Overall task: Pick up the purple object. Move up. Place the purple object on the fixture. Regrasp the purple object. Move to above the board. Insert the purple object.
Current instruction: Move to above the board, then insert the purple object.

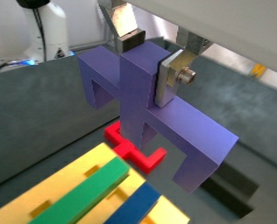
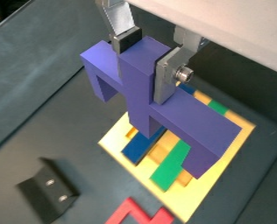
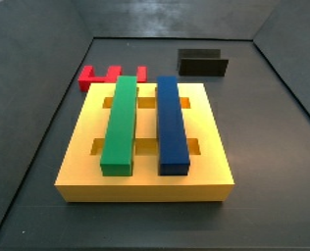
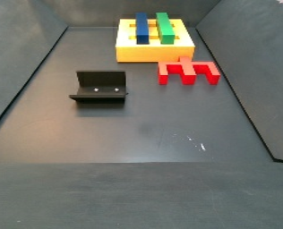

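Note:
In both wrist views my gripper (image 1: pixel 152 59) (image 2: pixel 152 54) is shut on the purple object (image 1: pixel 190 131) (image 2: pixel 202 122), a flat cross-shaped block with prongs. The silver fingers clamp its central stem from both sides. The block hangs in the air over the board (image 2: pixel 115 140), a yellow slab that carries a green bar (image 2: pixel 170 166) and a blue bar (image 2: pixel 135 149). The fixture (image 2: pixel 47 188) (image 1: pixel 235 188) stands bare on the floor, apart from the board. Neither side view shows the gripper or the purple object. They show the board (image 3: pixel 144 181) (image 4: pixel 156 52) and the fixture (image 3: pixel 204 64) (image 4: pixel 99 88).
A red pronged block (image 1: pixel 135 150) (image 3: pixel 112 75) (image 4: pixel 188 72) lies on the dark floor beside the board's end, to one side of the fixture. Grey walls (image 4: pixel 24 80) enclose the floor on all sides.

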